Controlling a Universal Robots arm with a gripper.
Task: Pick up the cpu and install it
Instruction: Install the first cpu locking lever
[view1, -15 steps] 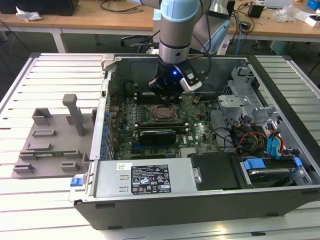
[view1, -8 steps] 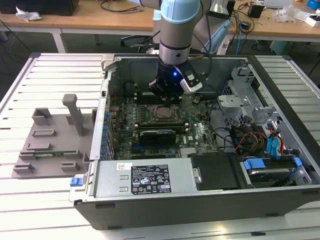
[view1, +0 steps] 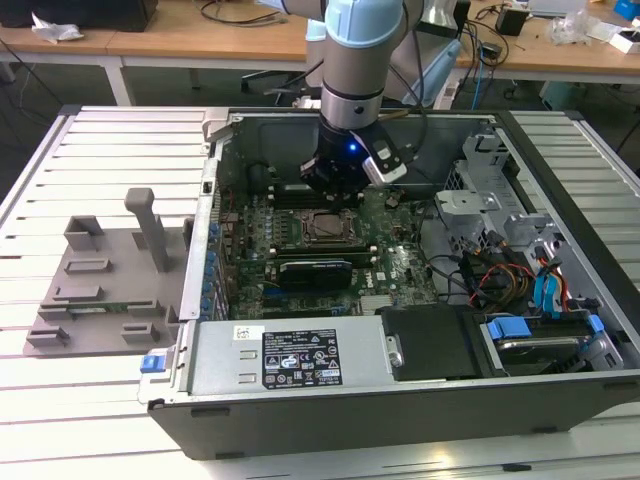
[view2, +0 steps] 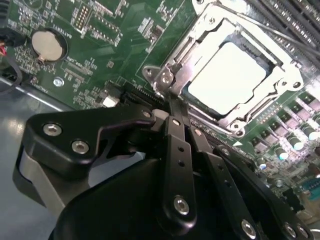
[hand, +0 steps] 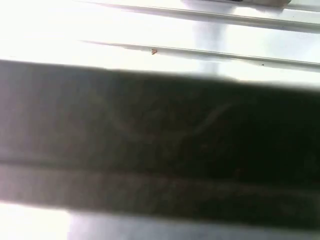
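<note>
— So where is the chip now? I'm looking at the open grey computer case (view1: 400, 400) lying on the slatted white surface (view1: 100, 160).

— Already down in the socket, as far as I can judge. In the second wrist view the cpu (view2: 227, 75), a flat square with a pale silver metal top, lies inside the bright metal socket frame (view2: 172, 67) on the green motherboard (view2: 100, 55). It looks flat and level, not tilted.

— And the black gripper (view2: 169, 97)?

— Its tips meet right at the corner of that frame, just beside the chip. The cpu lies ahead of the jaws and off to one side, not between them. Being square, it has no long axis to speak of.

— Are the jaws holding anything?

— The two slim black fingers (view2: 176, 150) look pressed together with nothing visible between them, so clenched and empty.

— From out here?

— In the exterior view the grey arm (view1: 362, 60) comes straight down into the case, with the gripper hanging close over the board, just behind the socket.

— And the grey plastic tray (view1: 95, 290)?

— It sits outside the case on the exterior view's left, well apart from the gripper.
</note>
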